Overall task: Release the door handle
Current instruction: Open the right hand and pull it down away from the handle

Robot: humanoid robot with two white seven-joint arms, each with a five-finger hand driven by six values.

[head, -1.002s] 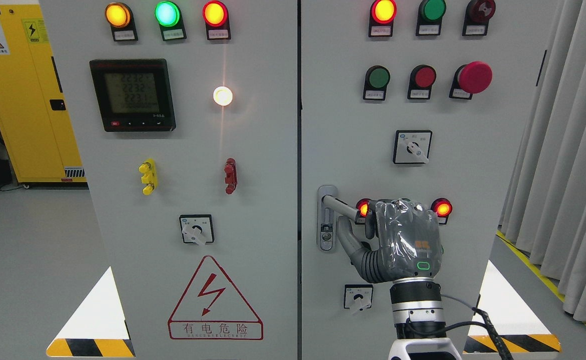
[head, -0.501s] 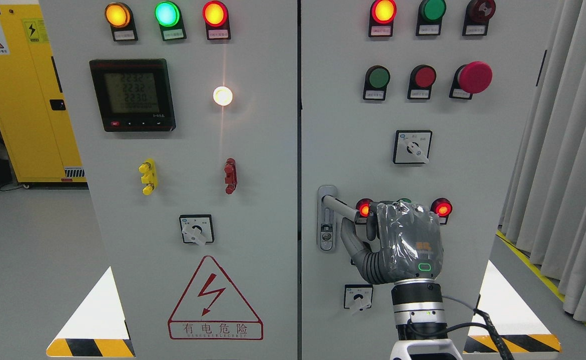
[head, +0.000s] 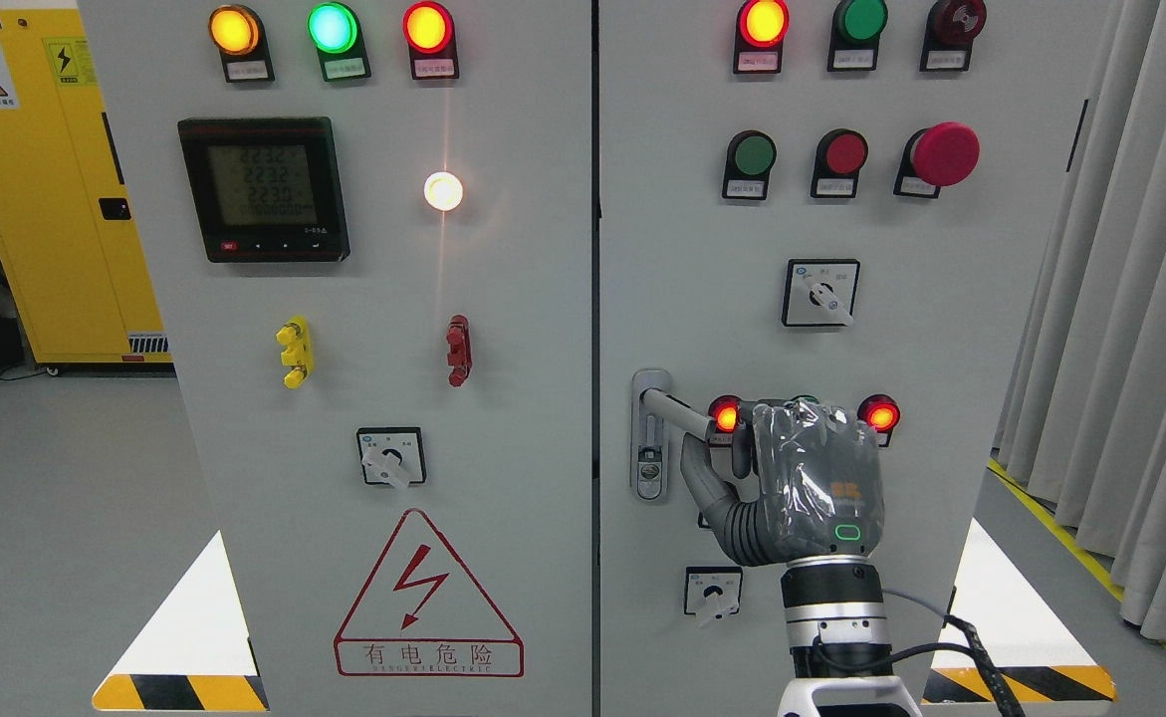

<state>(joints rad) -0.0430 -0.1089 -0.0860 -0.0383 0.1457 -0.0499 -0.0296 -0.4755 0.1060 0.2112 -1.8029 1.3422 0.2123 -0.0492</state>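
A silver door handle (head: 677, 411) sticks out from its lock plate (head: 650, 438) on the left edge of the right cabinet door (head: 941, 329), its lever angled down to the right. My right hand (head: 732, 453), wrapped in clear plastic, comes up from the bottom edge. Its fingers (head: 742, 443) curl just right of the lever's outer end, and the thumb (head: 699, 473) points up just beneath the lever. The lever's tip is in view, left of the fingers. The left arm does not show.
The right door carries lit red lamps (head: 881, 413), push buttons, a red mushroom button (head: 944, 153) and two rotary switches (head: 820, 292). The left door (head: 513, 299) has a meter, lamps and a warning triangle. A yellow cabinet (head: 40, 199) stands at left, grey curtains (head: 1140, 299) at right.
My right hand has barely moved. The door and handle have not moved.
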